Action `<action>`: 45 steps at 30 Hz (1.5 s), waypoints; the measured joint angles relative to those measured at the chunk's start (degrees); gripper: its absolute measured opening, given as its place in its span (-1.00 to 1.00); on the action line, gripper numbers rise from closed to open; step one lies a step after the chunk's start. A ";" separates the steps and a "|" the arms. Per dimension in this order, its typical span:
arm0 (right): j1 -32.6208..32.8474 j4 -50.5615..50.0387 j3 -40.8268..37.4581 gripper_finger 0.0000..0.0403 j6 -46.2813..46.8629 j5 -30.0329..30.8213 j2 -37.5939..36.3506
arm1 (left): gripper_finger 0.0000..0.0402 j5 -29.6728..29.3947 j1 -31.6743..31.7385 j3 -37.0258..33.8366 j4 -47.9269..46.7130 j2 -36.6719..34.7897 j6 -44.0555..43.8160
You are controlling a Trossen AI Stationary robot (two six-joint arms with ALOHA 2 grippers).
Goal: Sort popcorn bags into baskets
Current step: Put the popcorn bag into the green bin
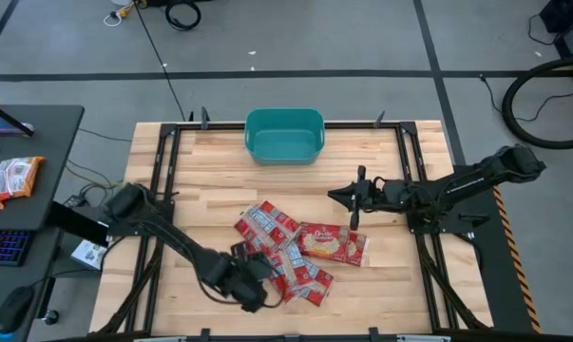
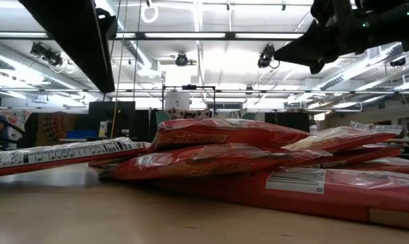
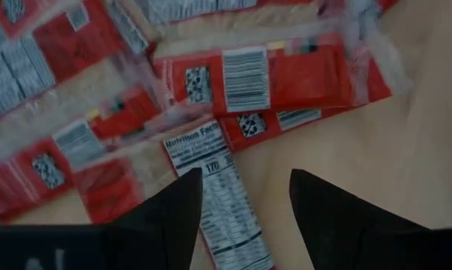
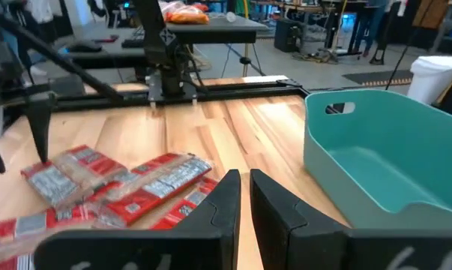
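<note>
I see my left gripper (image 1: pixel 256 288) at lower centre, jaws apart over the popcorn bags (image 1: pixel 300 249) heaped mid-worktop. My right gripper (image 1: pixel 347 197) hovers nearly closed, empty, right of centre. The basket (image 1: pixel 283 135) sits top centre.

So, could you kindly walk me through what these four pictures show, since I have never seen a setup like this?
This is a two-armed robot at a wooden table. One picture looks straight down from above, one looks level across the tabletop, and two come from cameras on each arm's wrist. A pile of red popcorn bags lies near the middle of the table, and a teal basket stands at the far edge with nothing visible inside. The left tool is low over the pile's near edge, fingers open above a bag showing its nutrition label; it holds nothing. The right tool hovers above the table beside the basket, fingers nearly together and empty.
</note>
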 joint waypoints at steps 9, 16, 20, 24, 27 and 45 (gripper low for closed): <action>0.03 -4.67 0.00 -0.82 -4.42 -0.02 -3.33 | 0.02 -0.36 -1.55 18.93 -17.37 12.84 -10.64; 0.03 -5.21 0.00 -0.82 -6.90 -0.09 -3.17 | 0.02 0.02 -1.57 25.53 -24.31 19.89 -17.39; 0.01 -5.21 0.00 -0.82 -7.58 -0.09 -3.17 | 0.02 1.35 -1.48 26.67 -26.08 22.10 -19.57; 0.01 -5.21 -0.02 -0.82 -7.60 -0.11 -3.17 | 0.02 2.02 -1.47 26.72 -27.87 23.20 -21.47; 0.01 -5.32 -0.04 -0.82 -7.70 -0.11 -3.17 | 0.02 2.06 -1.46 26.72 -28.63 23.85 -22.08; 0.01 -5.37 -0.04 -0.82 -6.81 -2.32 -3.15 | -0.42 4.61 -1.57 26.44 -35.83 27.29 -18.85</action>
